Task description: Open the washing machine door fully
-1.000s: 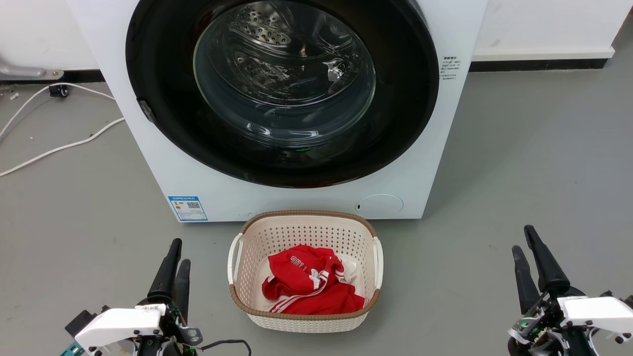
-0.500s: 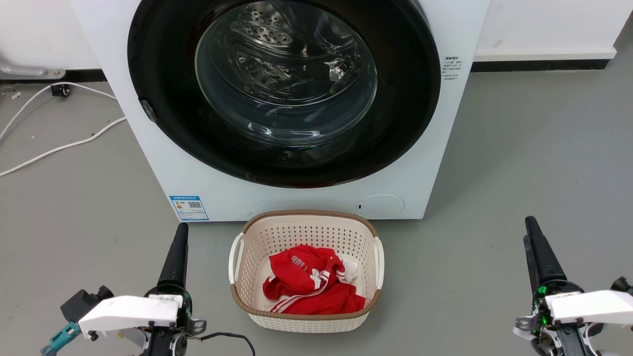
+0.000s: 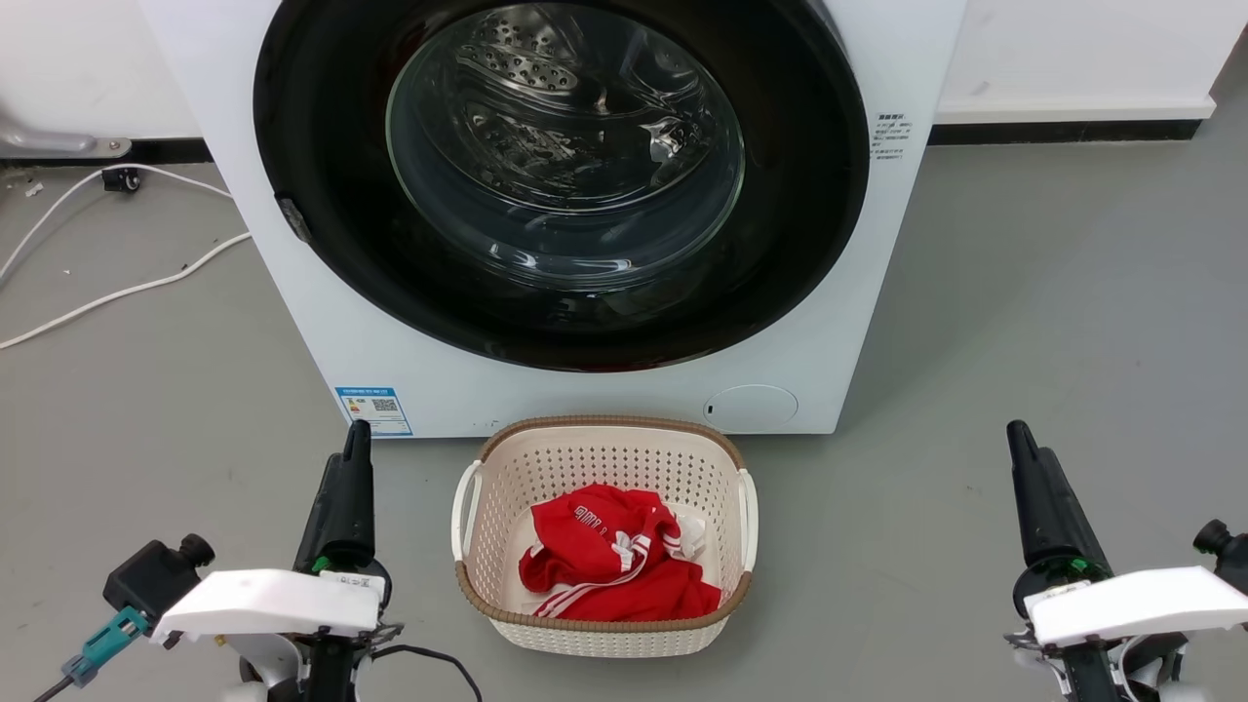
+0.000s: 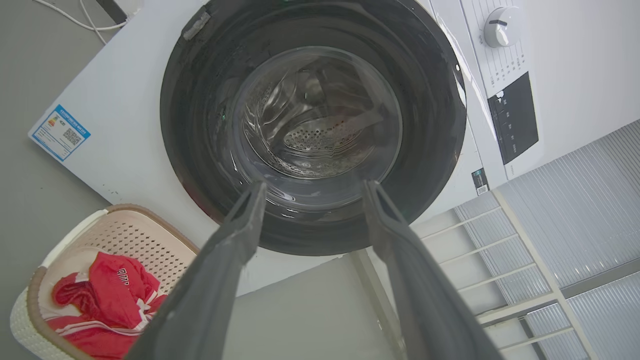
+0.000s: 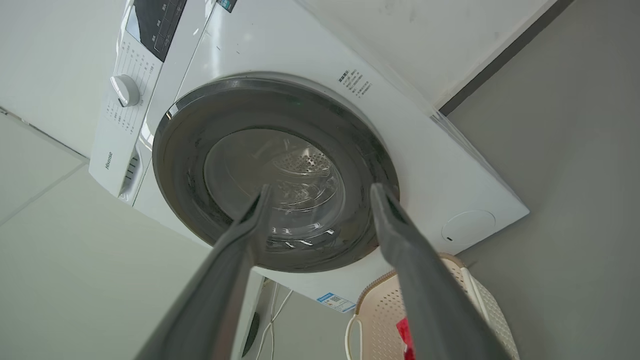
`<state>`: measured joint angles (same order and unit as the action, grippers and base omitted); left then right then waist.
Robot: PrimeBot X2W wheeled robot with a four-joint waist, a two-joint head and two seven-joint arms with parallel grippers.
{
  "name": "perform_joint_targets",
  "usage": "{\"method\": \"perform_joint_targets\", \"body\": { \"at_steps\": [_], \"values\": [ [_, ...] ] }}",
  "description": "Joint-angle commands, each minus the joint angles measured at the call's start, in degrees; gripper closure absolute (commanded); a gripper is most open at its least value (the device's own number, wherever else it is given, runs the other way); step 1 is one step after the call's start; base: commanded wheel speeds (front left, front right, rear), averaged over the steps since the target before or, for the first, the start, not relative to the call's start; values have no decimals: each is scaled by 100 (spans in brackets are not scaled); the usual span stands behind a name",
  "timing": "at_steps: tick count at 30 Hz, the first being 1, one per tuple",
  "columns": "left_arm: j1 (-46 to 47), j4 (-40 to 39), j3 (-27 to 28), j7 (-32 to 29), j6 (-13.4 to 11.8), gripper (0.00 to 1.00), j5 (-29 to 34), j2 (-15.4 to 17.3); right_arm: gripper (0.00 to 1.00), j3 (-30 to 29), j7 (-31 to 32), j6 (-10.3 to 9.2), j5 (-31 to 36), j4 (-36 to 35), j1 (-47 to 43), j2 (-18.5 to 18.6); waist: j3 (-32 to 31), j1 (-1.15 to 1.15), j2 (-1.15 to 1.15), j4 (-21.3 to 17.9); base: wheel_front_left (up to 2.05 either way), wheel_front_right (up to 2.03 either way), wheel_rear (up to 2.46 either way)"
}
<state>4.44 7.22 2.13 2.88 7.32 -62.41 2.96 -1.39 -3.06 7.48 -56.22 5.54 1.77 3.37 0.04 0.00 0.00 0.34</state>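
- The washing machine door (image 3: 322, 127) sat shut on the washing machine (image 3: 292, 331), upper centre of the head view.
- The left gripper (image 4: 312, 192) and right gripper (image 5: 322, 189) each had 2 fingers spread, empty, well apart from it.
- The door's glossy rim looked slippery; a shallow catch at the small grey tab (image 3: 292, 219) could slide off.
- A low reach might knock the laundry basket (image 3: 604, 458) just below.

Cannot see the top of the washing machine door (image 3: 564, 175), cropped by the head view's edge; cannot read the blue label (image 3: 373, 410); barely glimpse white cloth (image 3: 690, 532) under the red garment (image 3: 609, 570).
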Motion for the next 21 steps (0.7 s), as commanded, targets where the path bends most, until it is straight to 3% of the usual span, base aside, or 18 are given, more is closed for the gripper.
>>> {"method": "perform_joint_targets", "body": {
  "at_steps": [1, 21],
  "values": [
    [122, -115, 3, 64, 8, 0, 279, 20, 0, 10, -63, 1, 311, -131, 5, -1, 0, 0, 0, 1, 0, 0, 0],
    [99, -221, -317, 420, -185, 0, 2427, 12, 0, 55, -415, 1, 2259, -197, -120, -18, 6, 0, 0, 19, 0, 0, 0]
  ]
}}
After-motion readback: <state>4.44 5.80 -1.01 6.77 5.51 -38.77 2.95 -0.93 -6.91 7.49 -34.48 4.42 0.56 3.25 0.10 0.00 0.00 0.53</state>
